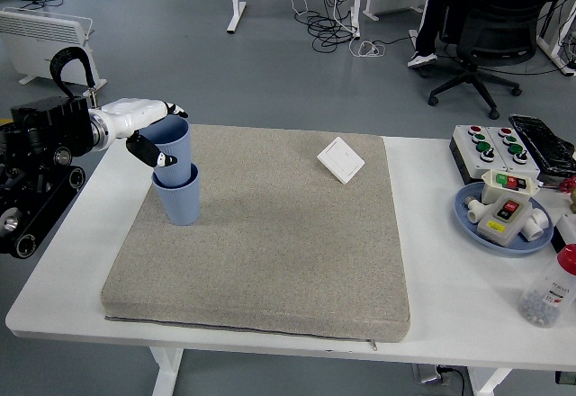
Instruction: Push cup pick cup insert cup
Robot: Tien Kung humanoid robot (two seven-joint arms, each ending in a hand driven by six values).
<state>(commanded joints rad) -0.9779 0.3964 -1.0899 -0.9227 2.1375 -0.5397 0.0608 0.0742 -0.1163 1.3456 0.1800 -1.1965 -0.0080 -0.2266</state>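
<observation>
Blue upper cup (169, 146) sits partly nested in the mouth of a second blue cup (180, 200), which stands upright on the grey mat (270, 234) near the mat's far left corner. Most of the upper cup shows above the lower rim, and it leans slightly toward the left (whether its base has reached the bottom of the lower cup cannot be seen). The left hand (144, 126), white with black fingertips, comes in from the left edge and is closed around the upper cup, one finger along the rim and the thumb pressed on the near side of the wall. A white rectangular switch plate (341, 159) lies flat at the mat's far right. On the white table (468, 288) right of the mat stand a blue dish (472, 225) of small button boxes and a grey button panel (490, 148).
</observation>
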